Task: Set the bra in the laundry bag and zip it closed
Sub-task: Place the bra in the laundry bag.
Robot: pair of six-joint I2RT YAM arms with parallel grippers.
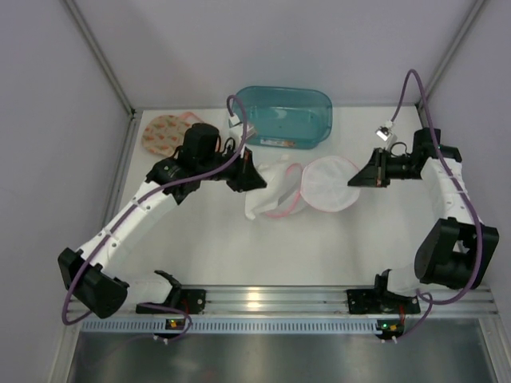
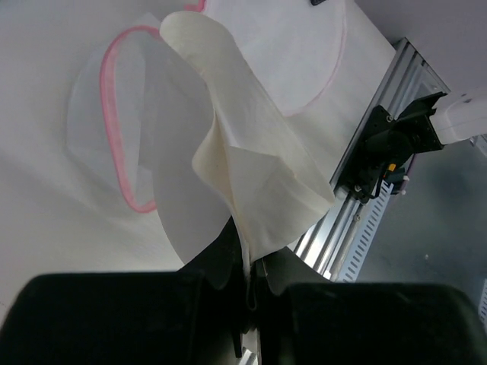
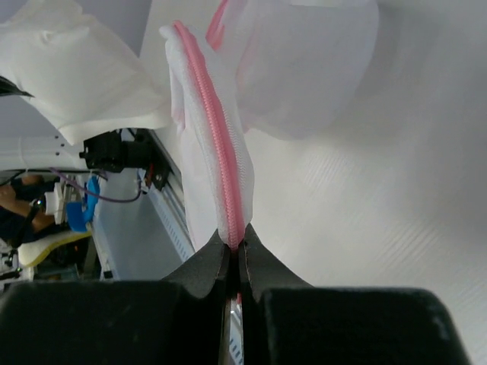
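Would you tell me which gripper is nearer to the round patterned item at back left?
Left. The left gripper sits right of the patterned item; the right gripper is much farther right, past the laundry bag.

This is a robotics lab test cell. A white table (image 1: 319,255) is boxed in by plain pale walls (image 1: 48,120) set in bare metal posts (image 1: 100,56). A slotted aluminium rail (image 1: 271,299) runs along the near edge. A left arm (image 1: 136,209) and a right arm (image 1: 449,187) are bolted to it, and purple cables (image 1: 413,73) loop loosely over them.
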